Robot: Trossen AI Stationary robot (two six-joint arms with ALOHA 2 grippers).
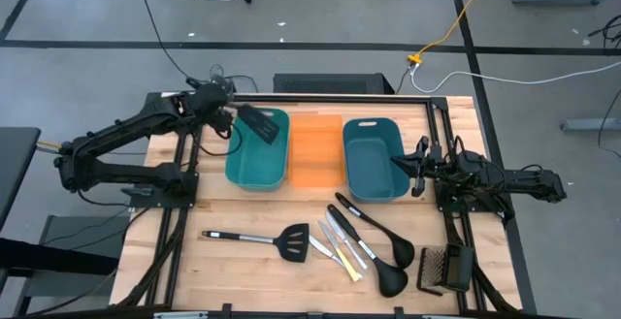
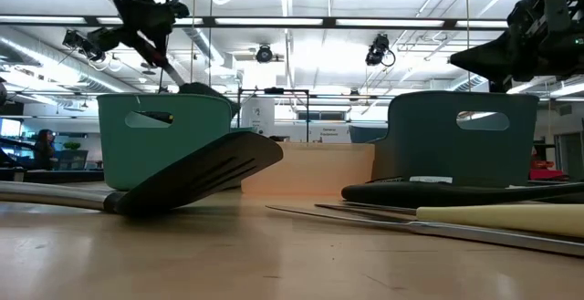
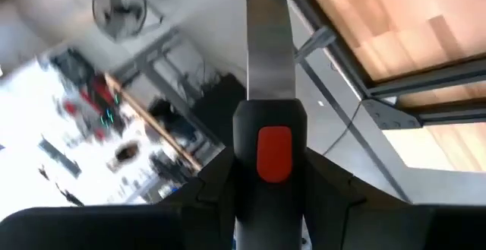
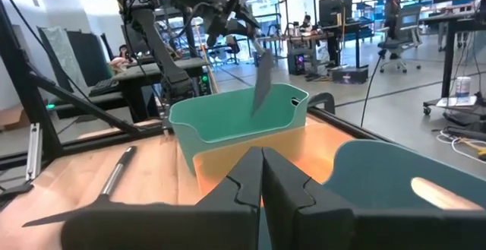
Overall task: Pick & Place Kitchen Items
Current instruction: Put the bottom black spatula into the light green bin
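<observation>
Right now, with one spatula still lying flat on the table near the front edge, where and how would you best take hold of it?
Grip the spatula on its steel handle, midway along, coming straight down from above. It lies flat with the handle running leftward, clear of the knives crowding its slotted blade. The left end effector is shut on the other spatula over the teal tub, so it is occupied.

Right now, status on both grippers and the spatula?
Left gripper shut on spatula, held above teal tub. Right gripper shut, empty, beside blue tub. Nothing blocking.

Matt plastic teal tub; pale wood table; brushed-steel spatula handle.
</observation>
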